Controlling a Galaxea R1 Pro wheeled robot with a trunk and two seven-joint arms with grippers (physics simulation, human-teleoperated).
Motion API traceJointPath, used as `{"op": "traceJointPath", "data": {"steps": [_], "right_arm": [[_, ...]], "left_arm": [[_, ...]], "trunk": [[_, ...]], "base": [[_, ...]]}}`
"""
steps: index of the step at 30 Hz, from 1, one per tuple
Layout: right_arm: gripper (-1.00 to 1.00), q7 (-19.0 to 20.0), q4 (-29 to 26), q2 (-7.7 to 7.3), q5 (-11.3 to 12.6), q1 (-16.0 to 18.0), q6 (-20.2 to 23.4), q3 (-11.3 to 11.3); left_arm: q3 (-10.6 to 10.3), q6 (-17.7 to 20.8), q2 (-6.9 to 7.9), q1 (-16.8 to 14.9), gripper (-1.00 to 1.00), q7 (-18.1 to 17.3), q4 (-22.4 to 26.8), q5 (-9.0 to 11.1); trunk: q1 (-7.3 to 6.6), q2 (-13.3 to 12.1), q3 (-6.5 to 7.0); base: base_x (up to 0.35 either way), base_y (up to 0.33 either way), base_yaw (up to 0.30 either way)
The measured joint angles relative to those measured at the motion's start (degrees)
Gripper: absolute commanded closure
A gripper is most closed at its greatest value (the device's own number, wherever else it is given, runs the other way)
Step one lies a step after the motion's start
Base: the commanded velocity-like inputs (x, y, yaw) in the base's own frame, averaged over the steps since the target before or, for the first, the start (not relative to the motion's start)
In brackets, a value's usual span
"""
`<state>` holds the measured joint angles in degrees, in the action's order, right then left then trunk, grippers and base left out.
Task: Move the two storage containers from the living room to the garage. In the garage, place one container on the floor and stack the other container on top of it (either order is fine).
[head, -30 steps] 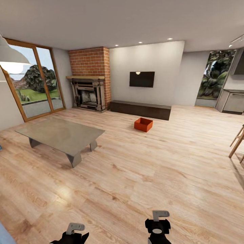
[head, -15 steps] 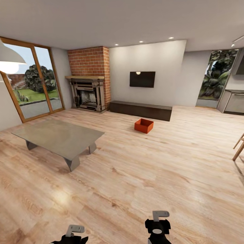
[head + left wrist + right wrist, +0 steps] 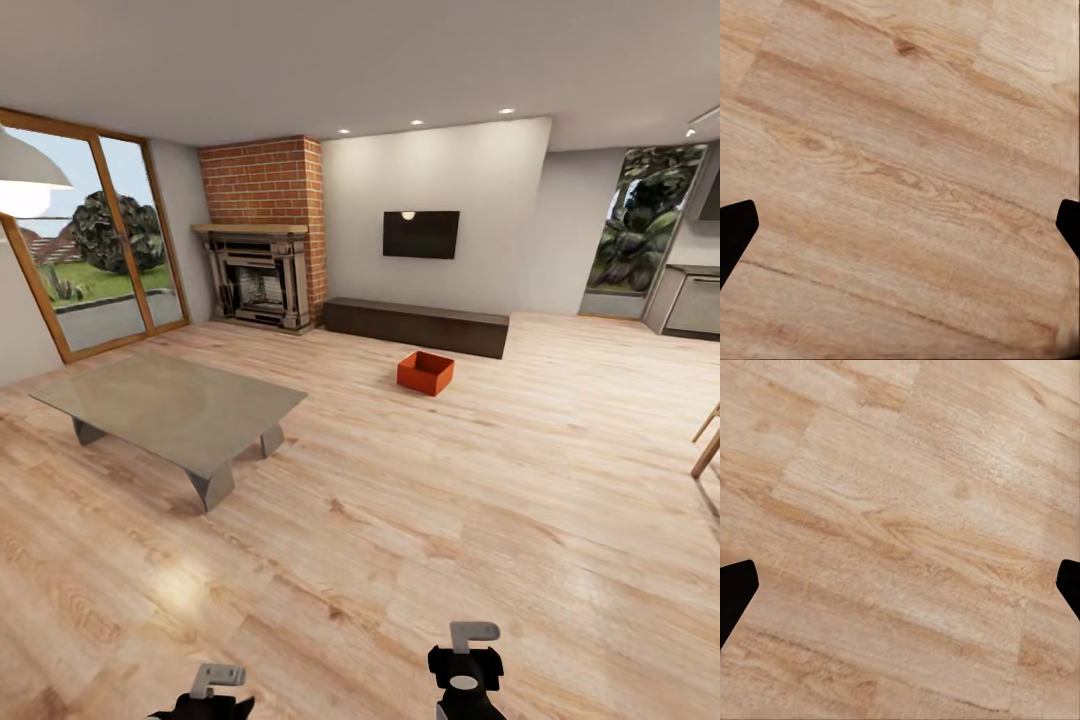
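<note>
Living room, seen from the head camera. The light wood-plank floor [image 3: 450, 520] is spreading across most of the scene and is showing again under both wrist cameras [image 3: 900, 165] [image 3: 900, 525]. A white wall [image 3: 435, 180] is closing the far side, with a glazed wood-framed door [image 3: 90, 240] standing at the left and a window onto foliage [image 3: 640, 215] at the right. A low grey coffee table [image 3: 170, 405] is sitting left of centre. A brick fireplace [image 3: 262, 235] is occupying the far left corner; just beside it a long dark low cabinet [image 3: 415, 325] is running along the wall, under a wall TV [image 3: 420, 233].

One orange-red storage container [image 3: 424, 372] is resting upright on the planks in front of the cabinet, near it but apart, and well apart from both arms.

The left gripper [image 3: 205, 700] and right gripper [image 3: 465, 675] are hanging low at the near edge, above bare planks. In each wrist view the two dark fingertips [image 3: 733, 232] [image 3: 733, 592] are sitting at opposite borders with only floor between them: both sets of jaws are spread wide and are holding nothing.
</note>
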<state>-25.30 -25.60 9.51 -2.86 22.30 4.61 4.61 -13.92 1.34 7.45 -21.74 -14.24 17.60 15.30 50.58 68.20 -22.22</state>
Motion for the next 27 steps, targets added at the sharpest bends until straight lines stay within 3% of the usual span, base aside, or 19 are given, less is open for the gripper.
{"op": "traceJointPath", "data": {"steps": [12,18,27], "right_arm": [[-1.00,0.0,0.1,0.00,0.0,0.0,0.0,0.0],[-1.00,0.0,0.1,0.00,0.0,0.0,0.0,0.0],[-1.00,0.0,0.1,0.00,0.0,0.0,0.0,0.0]], "left_arm": [[0.0,0.8,-0.02,0.0,-1.00,-1.8,0.1,0.2],[0.0,-2.2,-0.03,0.1,-1.00,-1.8,0.1,-0.1],[0.0,-2.8,-0.03,0.1,-1.00,-1.9,0.1,-0.3]], "trunk": [[-0.01,0.0,0.00],[-0.02,0.0,0.00],[-0.02,0.0,0.00]], "base": [[0.191,0.000,0.000],[0.305,0.000,0.000],[0.322,0.000,0.000]]}}
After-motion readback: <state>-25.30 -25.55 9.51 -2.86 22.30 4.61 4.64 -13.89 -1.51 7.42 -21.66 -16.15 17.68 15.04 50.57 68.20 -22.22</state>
